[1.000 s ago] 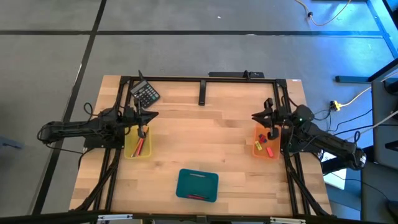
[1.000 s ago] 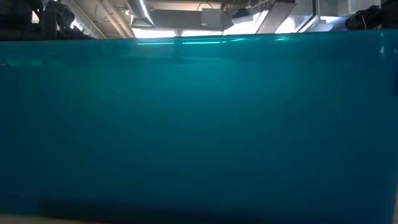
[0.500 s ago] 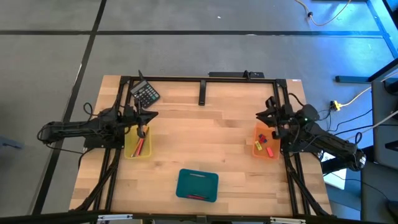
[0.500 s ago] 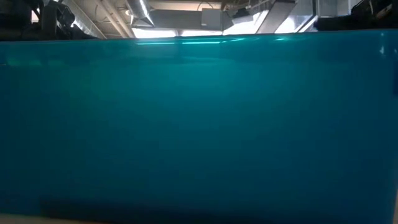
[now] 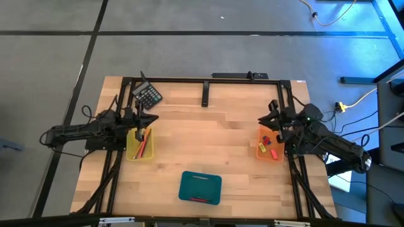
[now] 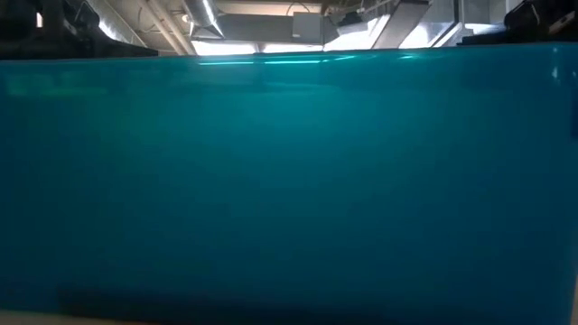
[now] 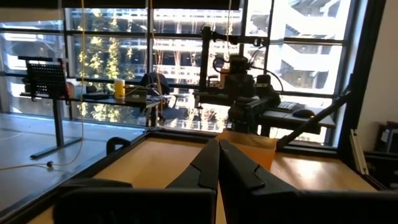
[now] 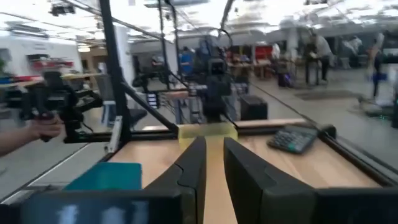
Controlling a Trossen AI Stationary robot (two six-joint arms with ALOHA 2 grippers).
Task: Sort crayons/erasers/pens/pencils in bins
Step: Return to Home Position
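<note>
Three bins sat on the bench [image 5: 208,135], and all the stationery in view lay in them. The translucent yellow bin [image 5: 133,151] stood near the left edge and held long sticks, one reddish [image 5: 142,149] and one orange-brown [image 5: 147,134]; whether these were pens or pencils could not be told. The orange bin [image 5: 259,149] stood near the right edge with small erasers [image 5: 274,153] in red, yellow and blue inside. The teal bin [image 5: 200,184] lay close to the front edge, a thin reddish stick [image 5: 200,200] along its front wall, possibly a crayon.

The left gripper [image 5: 146,119] hovered high behind the yellow bin, its fingers [image 7: 208,165] pressed together on nothing, as its wrist view showed. The right gripper [image 5: 268,118] hovered high behind the orange bin; its fingers [image 8: 193,163] stood slightly apart with only bare bench between them. A black calculator [image 5: 148,96] lay near the back left corner, outside any bin.

Judging from this, the sorting looked nearly or wholly done. The main risk was contact: each gripper hung well above the light bins, but a low or careless sweep could shove or tip one and spill its contents. The orange-brown stick leaned at the yellow bin's back end, well below the left gripper, but a brush from the fingers could flick it out. The teal bin's wall also filled the low view, hiding the bench at that height.
</note>
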